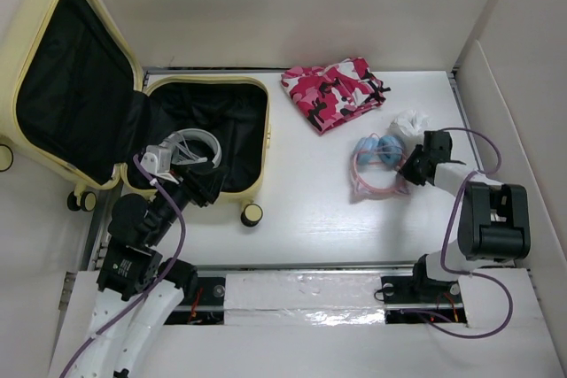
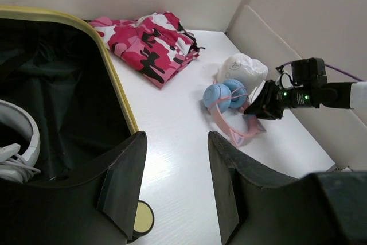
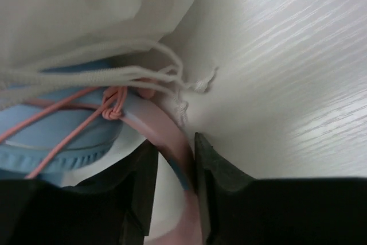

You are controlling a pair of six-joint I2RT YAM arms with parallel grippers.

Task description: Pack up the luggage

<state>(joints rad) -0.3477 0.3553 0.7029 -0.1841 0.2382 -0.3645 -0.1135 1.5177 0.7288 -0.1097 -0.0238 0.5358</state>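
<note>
The luggage (image 1: 71, 86) sat at the far left of the table (image 1: 319, 219), wide open. Its pale yellow lid stood propped up against the left wall, and the base lay flat with black lining showing. A white headset (image 1: 190, 146) was already in the base, and one black-and-yellow wheel (image 1: 252, 214) poked out at the near corner. The shell looked hard and smooth with rounded corners, and the lining was slack and creased.

Over the near rim of the base hovered the left claw (image 2: 175, 159), jaws apart, nothing between them.

Well away on the right, the right claw (image 3: 176, 153) had its jaws either side of the pink band of the blue-cupped headphones (image 1: 376, 155), and they were still closing on it. A white drawstring pouch (image 1: 407, 121) touched the headphones, and its cord lay across the band just beyond the jaws. A pink camouflage garment (image 1: 335, 93) waited near the back edge.

Here was the worry, as I judged it. The band was thin and curved and was about to be gripped low on one side, so on a lift the cups might swing or the band twist out. The pouch cord or the pink cable could snag and drag the pouch along. There was also the trip across to the luggage, where the left arm was parked right over the opening and the two arms could meet.
</note>
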